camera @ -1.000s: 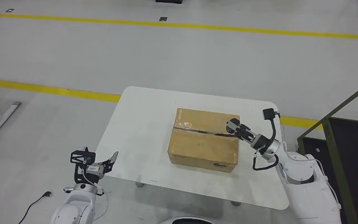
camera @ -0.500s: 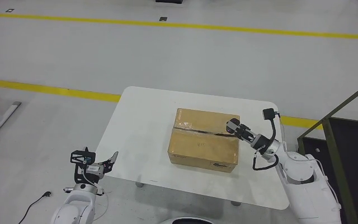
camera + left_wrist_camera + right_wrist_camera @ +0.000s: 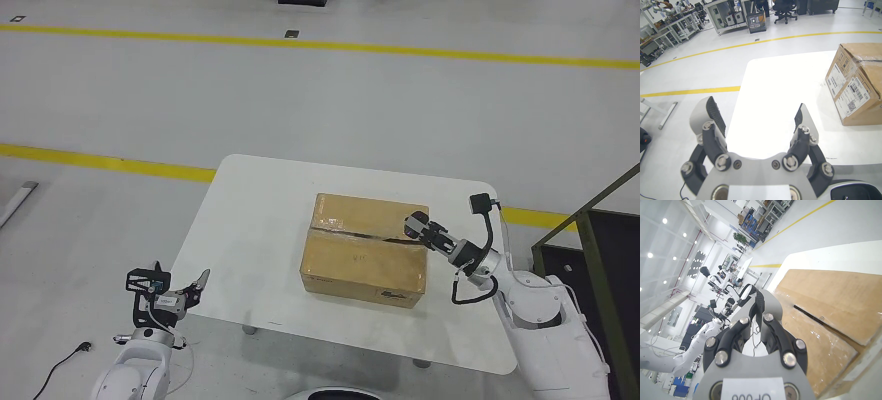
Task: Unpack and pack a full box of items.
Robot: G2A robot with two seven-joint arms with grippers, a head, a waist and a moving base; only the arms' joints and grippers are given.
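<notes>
On the white round-cornered table [image 3: 250, 220], near its middle, a brown cardboard box [image 3: 362, 255] is seen standing with its top flaps folded down. A dark slit is left along the seam between the flaps, and wrinkled clear tape is laid over it. White printed labels are stuck to the side of the box turned toward the left arm. The right hand [image 3: 412, 224] is held at the upper edge of the box on the robot's right, by the end of the seam. Its fingers are pressed together, and nothing can be made out between them. The left hand [image 3: 200, 280] is held at the table's near left corner, well apart from the box, its fingers spread wide and nothing grasped.
</notes>
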